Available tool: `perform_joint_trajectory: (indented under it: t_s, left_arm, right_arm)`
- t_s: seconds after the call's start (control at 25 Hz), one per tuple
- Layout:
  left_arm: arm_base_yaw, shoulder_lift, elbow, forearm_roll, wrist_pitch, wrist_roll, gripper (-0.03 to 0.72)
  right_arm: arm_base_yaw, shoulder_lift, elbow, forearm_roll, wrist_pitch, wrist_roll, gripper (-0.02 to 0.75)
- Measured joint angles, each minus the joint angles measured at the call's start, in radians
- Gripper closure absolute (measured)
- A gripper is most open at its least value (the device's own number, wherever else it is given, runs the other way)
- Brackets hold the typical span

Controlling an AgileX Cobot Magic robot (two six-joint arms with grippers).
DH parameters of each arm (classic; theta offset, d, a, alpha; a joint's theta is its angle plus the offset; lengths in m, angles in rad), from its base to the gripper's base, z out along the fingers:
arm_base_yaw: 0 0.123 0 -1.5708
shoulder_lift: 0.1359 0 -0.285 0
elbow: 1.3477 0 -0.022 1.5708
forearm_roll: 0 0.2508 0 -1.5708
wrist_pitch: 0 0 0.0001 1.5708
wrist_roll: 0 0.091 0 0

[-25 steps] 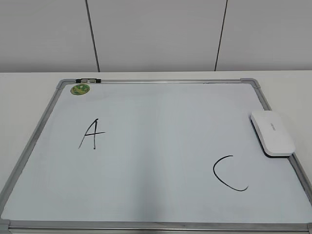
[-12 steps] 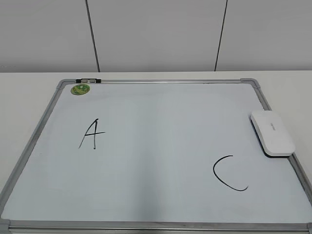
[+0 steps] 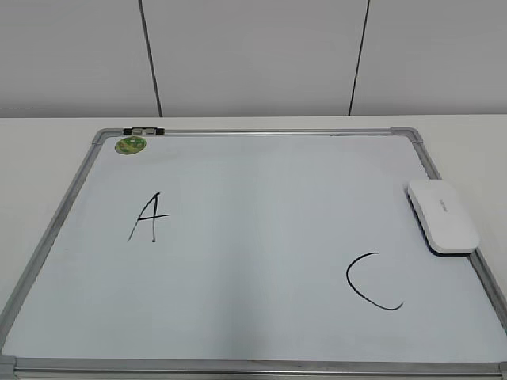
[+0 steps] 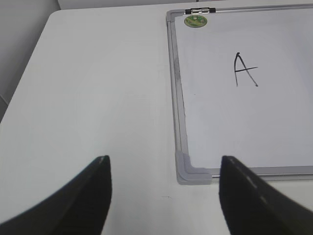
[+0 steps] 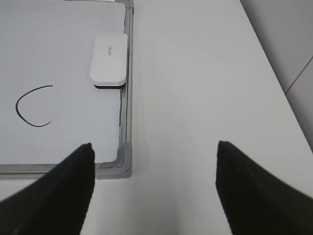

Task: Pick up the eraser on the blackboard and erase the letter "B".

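The blackboard (image 3: 253,142) is a white board with a silver frame, lying flat on the table. The white eraser (image 3: 443,215) lies on its right edge; it also shows in the right wrist view (image 5: 109,59). A black "A" (image 3: 150,218) and a black "C" (image 3: 371,282) are on the board. No letter "B" shows; the middle of the board is blank. My left gripper (image 4: 164,169) is open and empty above the table by the board's near-left corner. My right gripper (image 5: 154,156) is open and empty by the near-right corner. Neither gripper shows in the exterior view.
A round green sticker (image 3: 131,145) sits at the board's far-left corner. White table (image 4: 98,88) lies to the left of the board and also to the right of it (image 5: 195,73). A panelled wall (image 3: 253,55) stands behind.
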Motion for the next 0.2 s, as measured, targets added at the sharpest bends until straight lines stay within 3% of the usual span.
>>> perform_joint_trajectory:
  t_s: [0.2]
  left_arm:
    - [0.0, 0.0, 0.0, 0.0, 0.0, 0.0, 0.188]
  right_arm:
    - [0.0, 0.0, 0.0, 0.0, 0.0, 0.0, 0.146]
